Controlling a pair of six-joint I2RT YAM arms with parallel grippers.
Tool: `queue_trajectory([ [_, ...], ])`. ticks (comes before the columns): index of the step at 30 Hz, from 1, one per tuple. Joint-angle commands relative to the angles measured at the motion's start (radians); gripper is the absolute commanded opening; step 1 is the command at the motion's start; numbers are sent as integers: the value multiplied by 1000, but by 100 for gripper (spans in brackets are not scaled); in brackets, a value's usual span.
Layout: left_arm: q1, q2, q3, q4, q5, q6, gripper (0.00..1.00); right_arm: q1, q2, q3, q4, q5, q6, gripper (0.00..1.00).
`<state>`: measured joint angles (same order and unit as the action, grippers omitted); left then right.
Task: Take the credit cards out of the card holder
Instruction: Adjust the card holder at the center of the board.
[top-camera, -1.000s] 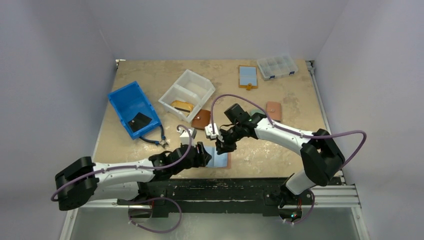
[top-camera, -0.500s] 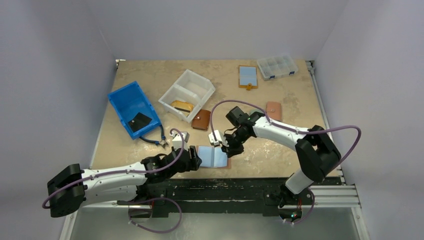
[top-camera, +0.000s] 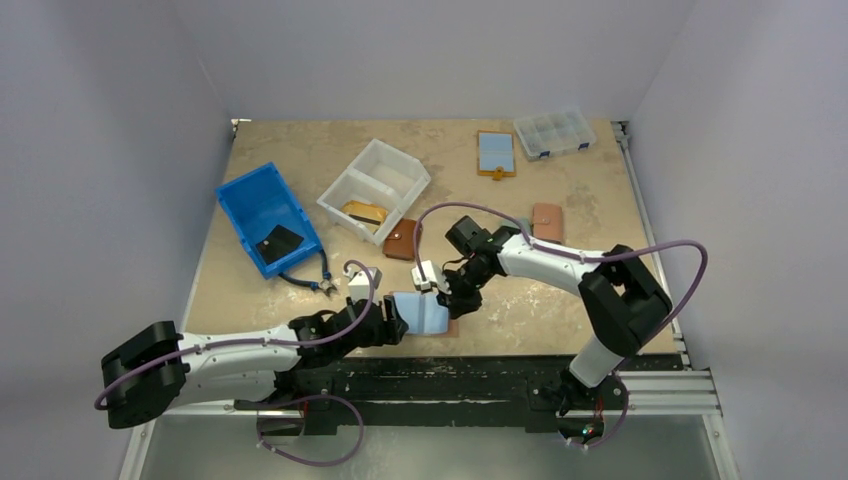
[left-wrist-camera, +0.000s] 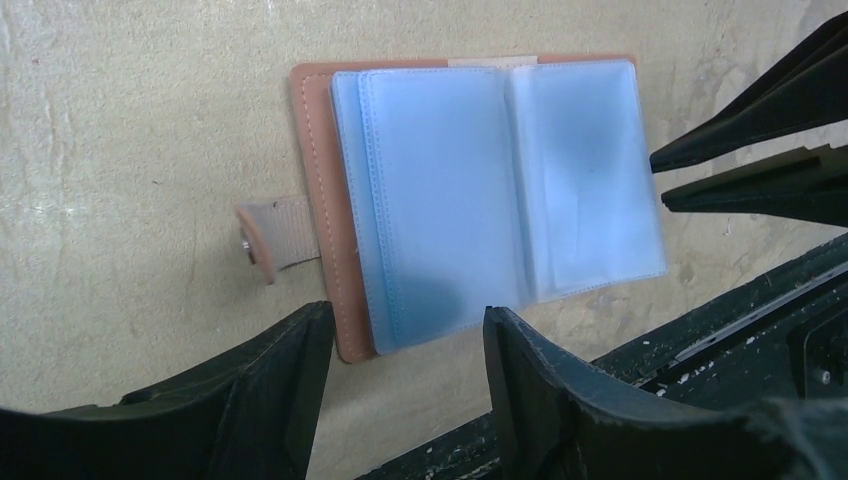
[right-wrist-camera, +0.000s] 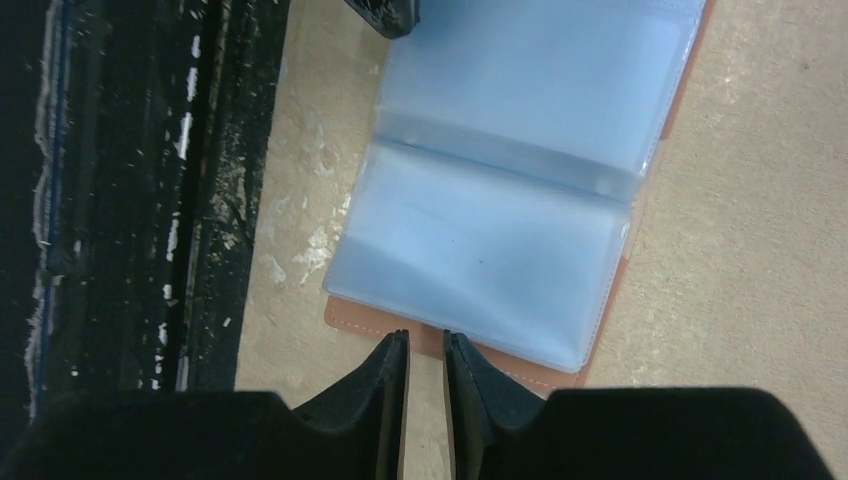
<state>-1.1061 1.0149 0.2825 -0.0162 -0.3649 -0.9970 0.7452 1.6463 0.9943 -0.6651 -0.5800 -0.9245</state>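
Note:
The card holder (top-camera: 430, 316) lies open near the table's front edge. It has a brown cover (left-wrist-camera: 311, 150) and light-blue sleeves (left-wrist-camera: 450, 190). It also shows in the right wrist view (right-wrist-camera: 500, 250). I cannot tell the credit cards apart from the sleeves. My left gripper (top-camera: 397, 321) is open and empty, its jaws on either side of the holder's near left corner (left-wrist-camera: 405, 338). My right gripper (top-camera: 453, 303) has its jaws almost together with nothing between them, tips at the cover's brown right edge (right-wrist-camera: 425, 340). Its fingers (left-wrist-camera: 760, 110) show at the right of the left wrist view.
A blue bin (top-camera: 262, 215), a white divided bin (top-camera: 375, 185), a brown pouch (top-camera: 403, 240), a small brown wallet (top-camera: 547, 220), a clear organizer (top-camera: 553, 133) and another open holder (top-camera: 495, 153) lie farther back. Pliers (top-camera: 310, 282) lie at the left. A black rail (top-camera: 450, 375) runs along the front edge.
My left gripper drew back to the left off the holder, then eased in to its left edge. My right gripper came down and forward to the holder's right edge.

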Motion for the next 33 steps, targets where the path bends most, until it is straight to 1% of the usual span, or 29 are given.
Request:
queue_trajectory([
  [1,6,12,-2,78,11,-19,60,-38,-60,51,2,-145,43,27],
  [4,6,-2,1,64,4,-19,60,-123,-111,67,-42,-157,16,29],
  [7,8,-23,-3,55,-5,-20,60,-218,-210,50,-49,-184,-8,33],
  [9,11,-28,-8,68,-6,-19,60,-261,-269,29,-25,-213,-11,39],
  [11,14,-24,-8,83,0,-16,60,-286,-311,7,-2,-232,-8,47],
  [13,15,-13,-3,96,6,-14,60,-295,-324,-11,7,-245,-5,59],
  [14,15,-4,-1,98,9,-13,60,-296,-317,-19,2,-245,-9,61],
  [16,15,6,3,96,12,-12,59,-297,-295,-18,-15,-254,-25,63],
  [21,15,2,-2,51,-12,-13,59,-296,-274,-9,-17,-237,-8,63],
  [25,15,41,15,-20,-40,-8,59,-297,-249,-27,-3,-224,15,69],
  [29,15,110,46,-2,-15,2,59,-297,-190,-8,-86,-239,-34,70],
  [33,15,138,53,33,-4,7,57,-296,-205,-24,-71,-230,-42,70],
])
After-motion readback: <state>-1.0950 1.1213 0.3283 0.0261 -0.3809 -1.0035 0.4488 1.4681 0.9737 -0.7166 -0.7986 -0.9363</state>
